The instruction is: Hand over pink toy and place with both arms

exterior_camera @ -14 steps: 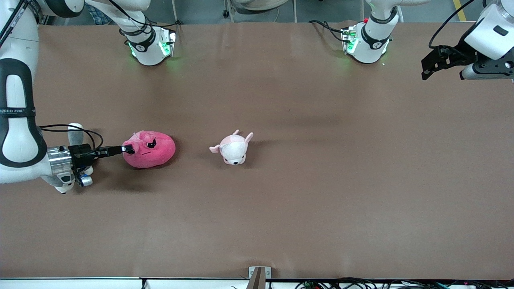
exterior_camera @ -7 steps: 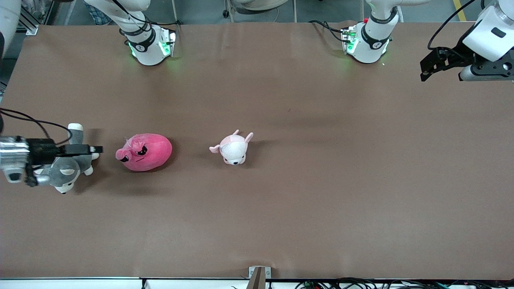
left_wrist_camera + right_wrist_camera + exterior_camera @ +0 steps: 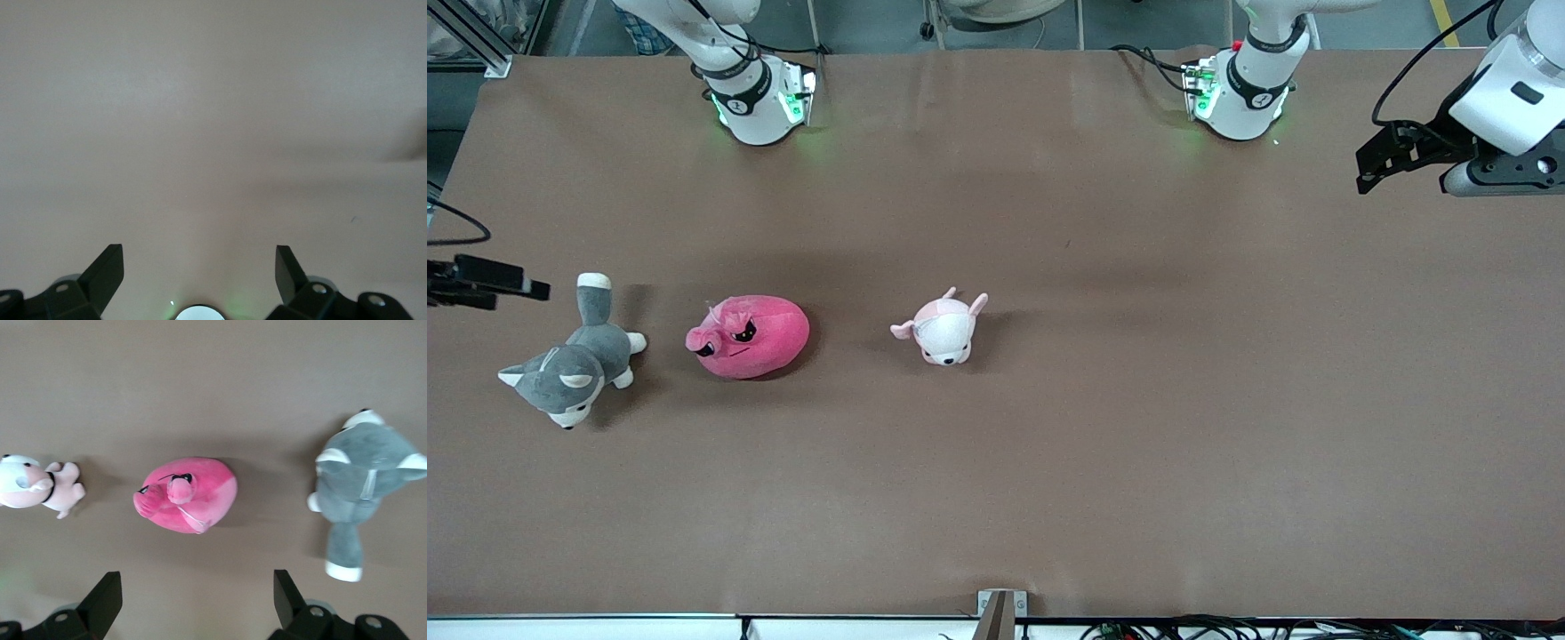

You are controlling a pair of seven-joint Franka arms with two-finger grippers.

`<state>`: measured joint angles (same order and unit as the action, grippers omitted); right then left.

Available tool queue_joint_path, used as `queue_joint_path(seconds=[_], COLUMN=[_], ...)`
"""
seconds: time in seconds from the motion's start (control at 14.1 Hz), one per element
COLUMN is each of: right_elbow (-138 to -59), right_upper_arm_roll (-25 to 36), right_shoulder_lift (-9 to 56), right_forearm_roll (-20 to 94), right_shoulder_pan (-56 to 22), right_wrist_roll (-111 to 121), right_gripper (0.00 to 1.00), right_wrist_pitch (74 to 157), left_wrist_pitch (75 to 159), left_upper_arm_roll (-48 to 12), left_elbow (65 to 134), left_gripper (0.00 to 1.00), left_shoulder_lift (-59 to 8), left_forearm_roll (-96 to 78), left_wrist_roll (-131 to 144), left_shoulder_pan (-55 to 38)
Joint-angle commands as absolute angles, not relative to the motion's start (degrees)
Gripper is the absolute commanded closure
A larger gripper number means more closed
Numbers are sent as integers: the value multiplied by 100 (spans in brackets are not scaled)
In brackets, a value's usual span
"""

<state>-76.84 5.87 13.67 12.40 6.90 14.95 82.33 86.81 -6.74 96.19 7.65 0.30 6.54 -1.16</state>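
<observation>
The pink toy point(image 3: 749, 337) lies on the brown table point(image 3: 1049, 444) toward the right arm's end, between a grey dog plush and a small pale pink plush. It also shows in the right wrist view point(image 3: 190, 495). My right gripper point(image 3: 535, 288) is open and empty, up over the table's edge at the right arm's end, apart from the toy. In its wrist view the right gripper point(image 3: 195, 588) has its jaws wide apart with the toy seen between them, farther off. My left gripper point(image 3: 1365, 173) waits open and empty over the left arm's end; the left wrist view point(image 3: 199, 261) shows only bare table.
A grey-and-white plush dog point(image 3: 574, 364) lies beside the pink toy, at the right arm's end, also in the right wrist view point(image 3: 363, 487). A small pale pink-and-white plush point(image 3: 943, 329) lies near the table's middle. The arm bases point(image 3: 756, 98) stand along the table's top edge.
My right gripper let go of the pink toy and drew back toward the right arm's end, uncovering the grey dog. The toy settled slightly toward that end. The left arm hardly moved.
</observation>
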Motion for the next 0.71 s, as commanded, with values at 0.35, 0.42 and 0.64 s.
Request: queue_joint_path(seconds=[0.35,0.42,0.64], right_elbow=[-7910,-8006,-8086], right_upper_arm_roll=[562,562,545], right_shoulder_lift=[809,756,607], right_forearm_roll=[317,195,132], right_shoulder_pan=[185,176,53], right_wrist_roll=[334,308,-314], right_gripper=[0,0,0], right_wrist_pitch=[8718,8806,8833], left_wrist_pitch=[8886,8886,8886], left_upper_arm_roll=[-686,-686,-686], left_elbow=[9615,9615,9606], left_gripper=[0,0,0], left_shoulder_lift=[694,694,694], left_forearm_roll=[-44,-44,-44], left_wrist_roll=[589,589,589], left_shoulder_pan=[-79,-79,-79])
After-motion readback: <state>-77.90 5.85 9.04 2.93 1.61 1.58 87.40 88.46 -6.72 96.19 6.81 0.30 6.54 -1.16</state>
